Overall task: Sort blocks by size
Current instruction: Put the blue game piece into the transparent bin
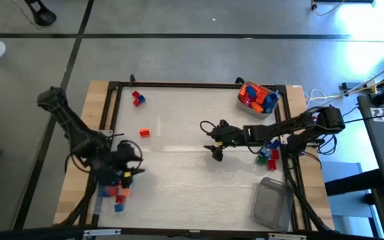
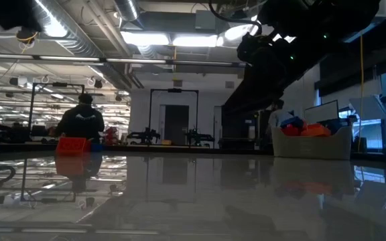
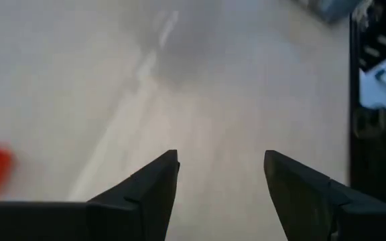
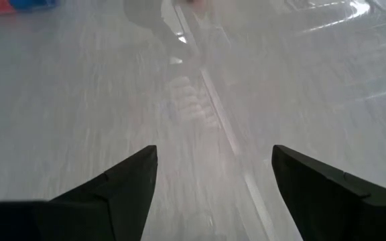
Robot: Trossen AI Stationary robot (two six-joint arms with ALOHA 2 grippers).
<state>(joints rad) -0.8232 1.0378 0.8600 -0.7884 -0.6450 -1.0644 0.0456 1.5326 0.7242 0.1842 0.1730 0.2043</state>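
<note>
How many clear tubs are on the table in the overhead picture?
2. One full of blocks at the far right corner, one empty at the near right corner. The left arm covers part of the near left side, so another could be hidden there.

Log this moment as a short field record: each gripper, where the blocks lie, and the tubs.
left gripper: open, empty, above the near-left block pile
right gripper: open, empty, over bare mid-table
loose blocks: red and blue pair far left; single orange block left of centre
full tub: far right, holds mixed blocks
empty tub: near right
</note>
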